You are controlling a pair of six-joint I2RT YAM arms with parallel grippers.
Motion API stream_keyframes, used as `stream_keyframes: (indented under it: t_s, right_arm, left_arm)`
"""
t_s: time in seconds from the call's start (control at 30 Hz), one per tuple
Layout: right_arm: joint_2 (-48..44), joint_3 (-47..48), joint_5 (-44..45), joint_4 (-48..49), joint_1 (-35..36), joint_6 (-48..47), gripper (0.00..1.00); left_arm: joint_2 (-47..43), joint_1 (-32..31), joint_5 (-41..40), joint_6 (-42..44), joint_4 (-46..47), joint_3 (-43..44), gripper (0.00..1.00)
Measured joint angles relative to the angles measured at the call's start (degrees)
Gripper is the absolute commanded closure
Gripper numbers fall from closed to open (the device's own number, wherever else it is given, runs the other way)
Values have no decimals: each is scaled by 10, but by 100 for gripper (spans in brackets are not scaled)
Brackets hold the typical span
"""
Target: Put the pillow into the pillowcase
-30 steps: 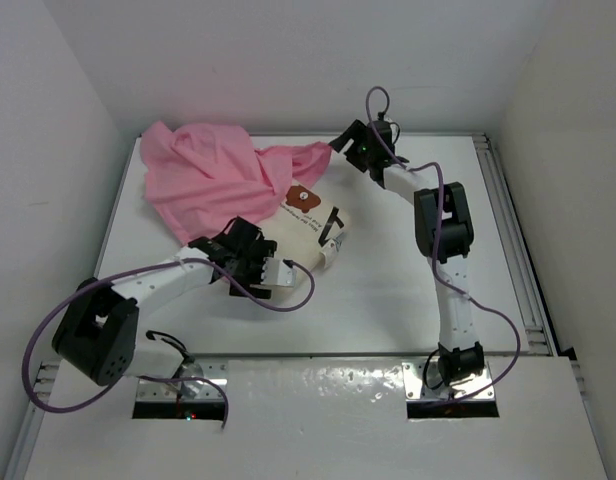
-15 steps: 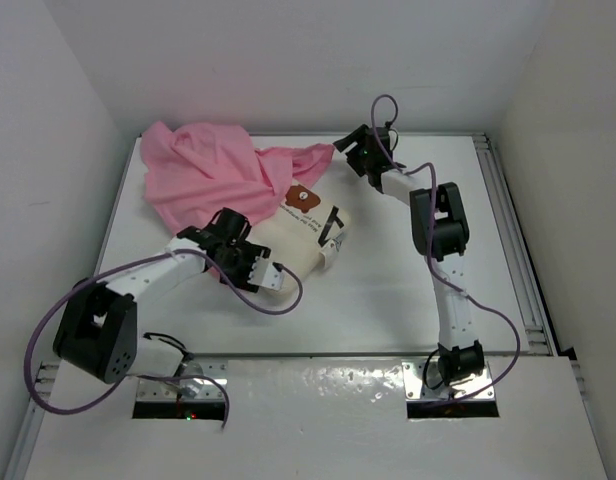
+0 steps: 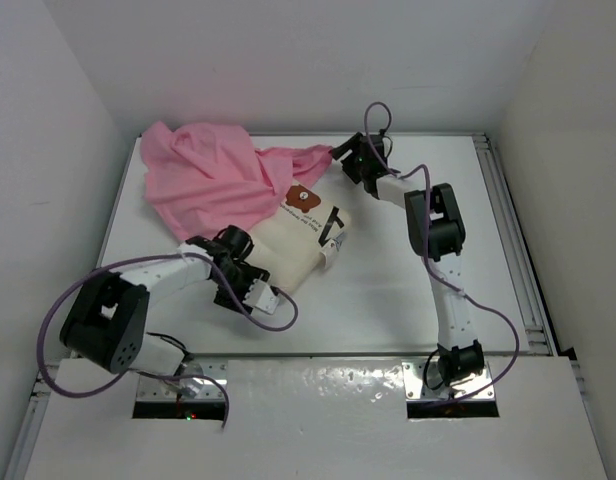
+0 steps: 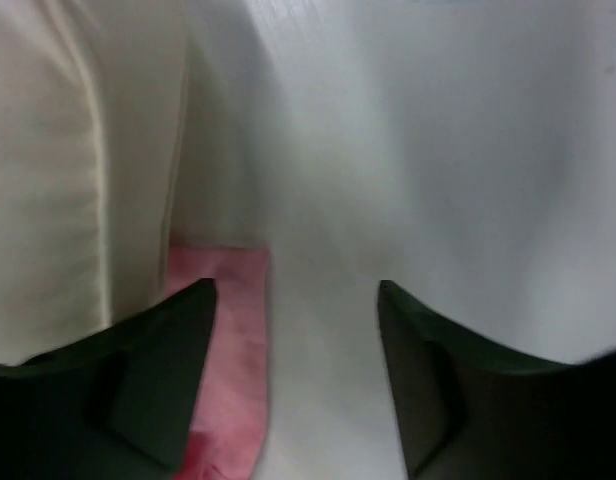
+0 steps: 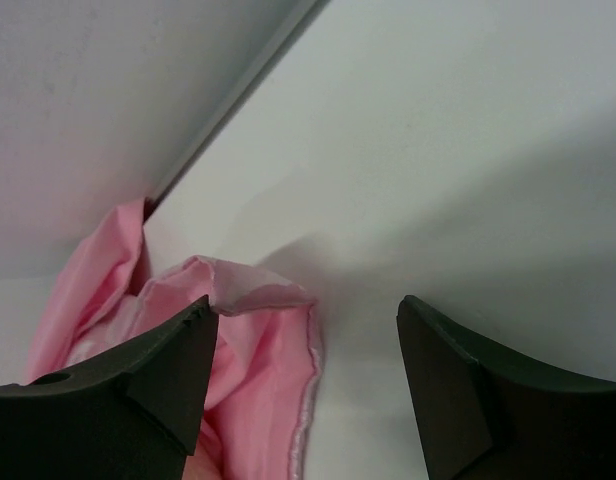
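Pillow (image 4: pixel 48 180) seemingly just beside left claw (image 4: pixel 293 292)

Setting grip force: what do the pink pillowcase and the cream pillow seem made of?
The pillowcase looks like thin, slightly glossy woven cloth, perhaps satin: it lies in soft crumpled folds with a stitched hem. The pillow looks like matte cream textile over padding, judging by its puffy lengthwise ridges in the left wrist view; the filling is hidden.

No legible text anywhere; print on the pillow (image 3: pixel 300 232) too small.
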Motion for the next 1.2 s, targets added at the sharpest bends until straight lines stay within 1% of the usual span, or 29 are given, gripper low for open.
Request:
stream_keyframes:
  t_s: [0.07,0.23,0.27,0.33,0.4,0.43,0.47,0.63,0.77,0.8,0.87,0.97,1.03,1.13,1.2]
  right_arm:
    - [-3,-16,-1,9,1,-4,30]
    - [-25,-49,-3,13,3,-17,30]
    - [-30,-56,-5,13,3,-19,30]
    - [-35,-64,-5,13,3,-21,30]
    - [-39,-70,-6,13,3,-23,31]
    - [-40,-71,-7,13,3,-23,31]
    - [-40,-71,-7,13,3,-23,31]
    - [-40,-72,-7,14,3,-23,31]
    - [-40,-72,-7,14,3,-27,30]
    - [-40,-72,-6,14,3,-28,30]
    - [-40,-68,0,12,3,-28,25]
    - [-31,-40,4,13,4,-20,22]
    - [-27,-28,5,19,8,-15,21]
    - [-13,-12,10,42,22,-11,21]
    - [0,-3,2,46,34,-10,21]
  left_arm:
    - [30,1,-8,-10,20,0,28]
    - [73,0,-24,-63,41,25,26]
    - [77,0,-30,-74,46,29,36]
    - [81,-2,-42,-89,59,29,44]
    - [83,-4,-52,-99,80,28,76]
    - [86,-5,-57,-103,90,30,94]
    - [90,-10,-63,-109,116,28,100]
    - [101,-28,-89,-142,191,26,100]
    - [86,-27,-73,-153,189,16,100]
    - [69,-24,-67,-145,180,4,100]
    - [13,-17,-57,-113,156,-26,100]
    - [-111,-2,-43,-54,75,-59,100]
    - [-163,2,-32,-30,28,-66,100]
    - [-206,3,-4,-10,-33,-73,100]
    - [-207,3,8,-16,-49,-77,100]
